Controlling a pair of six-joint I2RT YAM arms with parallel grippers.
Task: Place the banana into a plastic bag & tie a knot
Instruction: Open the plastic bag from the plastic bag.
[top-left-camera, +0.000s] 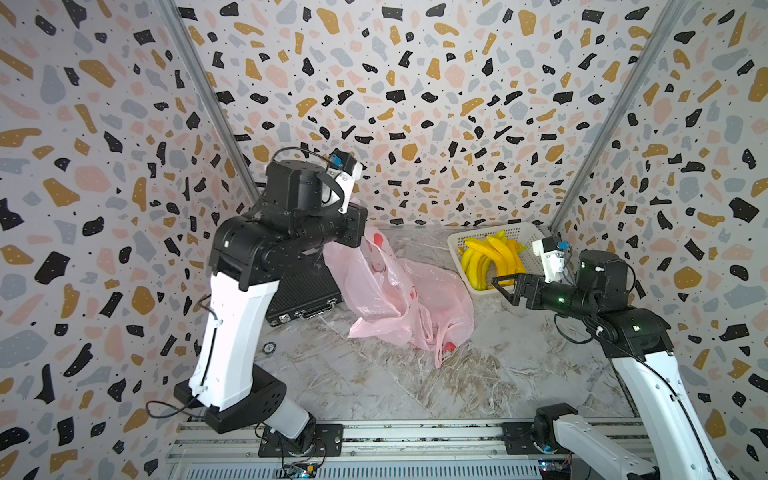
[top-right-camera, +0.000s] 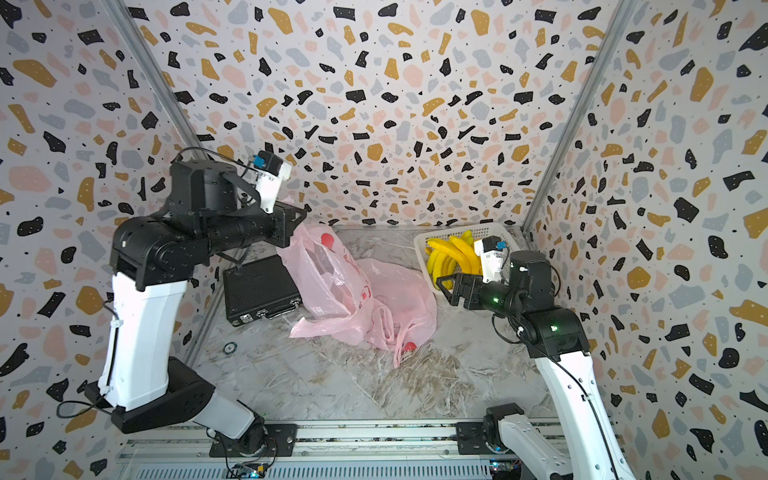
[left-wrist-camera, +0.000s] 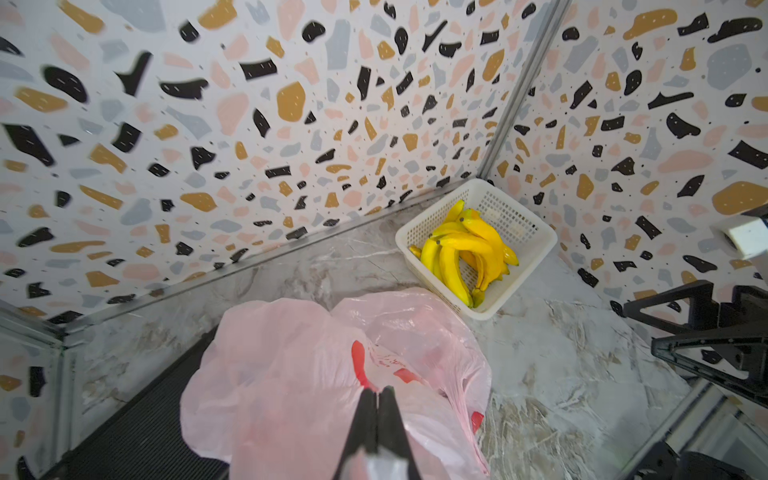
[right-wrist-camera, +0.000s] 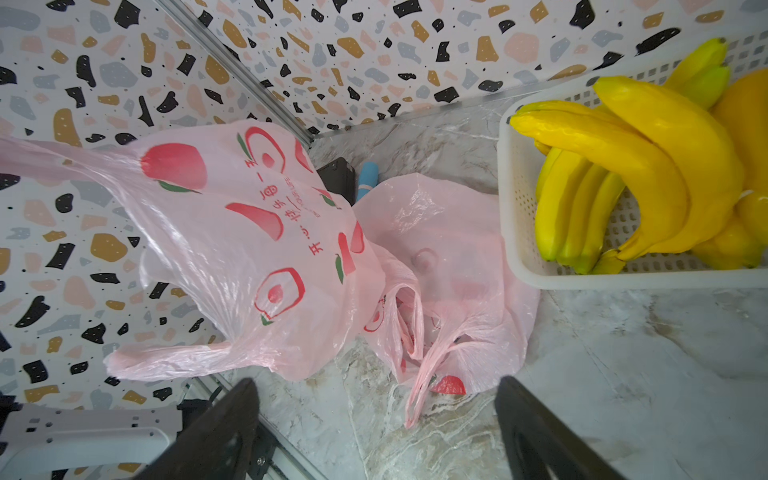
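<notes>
Left gripper (left-wrist-camera: 377, 392) is clamped tight on a pink bag (top-left-camera: 361, 282). It's pinched near the top edge, so that side is pulled up off the table (top-left-camera: 374, 386) while the bottom is left draped on the marble. A second bag (top-left-camera: 432, 299) of the same kind is crumpled flat just beside it, with one handle loop stretched toward the front.

On the writing: red print is seen all over the held bag, with fruit shapes, green leaves and a column of red Chinese characters. Only a few like "开" can really be made out from the right wrist view. A line of tiny Latin text is printed alongside, too small to be read.

Right gripper (right-wrist-camera: 376, 386) is spread wide with nothing in it. It's hovering well above the table near the front of the basket (top-left-camera: 515, 227) and pointed at the bags.

The bananas (top-left-camera: 490, 257) are all piled in that white basket, which is tucked into the far right corner. None are seen in either bag.

A black case (top-left-camera: 303, 295) with metal latches is lying to the left of the held bag, partly hidden by the left arm. No label can be spotted on it.
</notes>
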